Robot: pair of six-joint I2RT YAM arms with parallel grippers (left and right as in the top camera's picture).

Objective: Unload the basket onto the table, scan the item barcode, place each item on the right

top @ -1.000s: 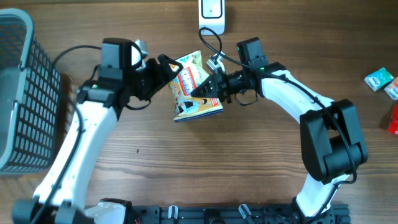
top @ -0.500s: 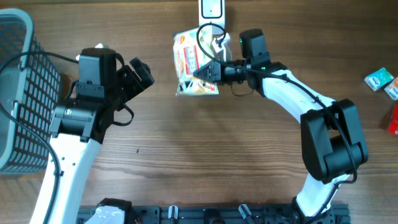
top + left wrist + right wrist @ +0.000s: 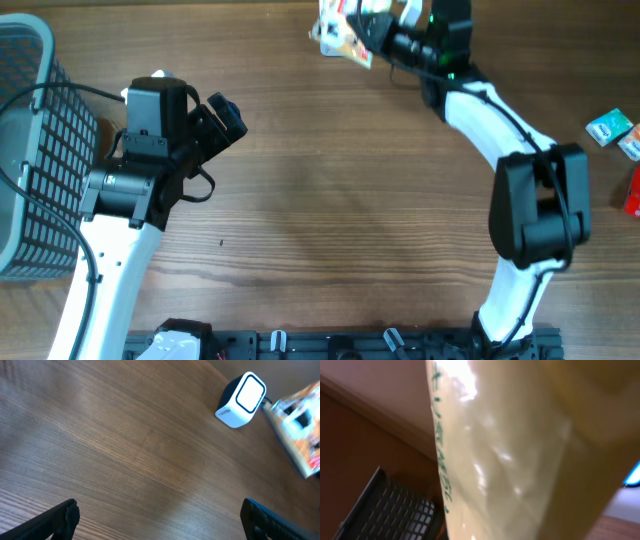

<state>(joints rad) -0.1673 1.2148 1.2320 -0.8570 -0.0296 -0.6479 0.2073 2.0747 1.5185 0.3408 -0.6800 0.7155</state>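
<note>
Grey plastic mesh basket: well left of the left gripper.
Left gripper: fingers wide apart, holding nothing, over bare wood.
Colourful printed snack packet: clamped in the right gripper, near the white cube scanner.

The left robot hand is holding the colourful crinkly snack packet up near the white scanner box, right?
Not quite: the right gripper holds the colourful snack packet near the white scanner box. The left gripper is open and empty, as the overhead view shows.
</note>
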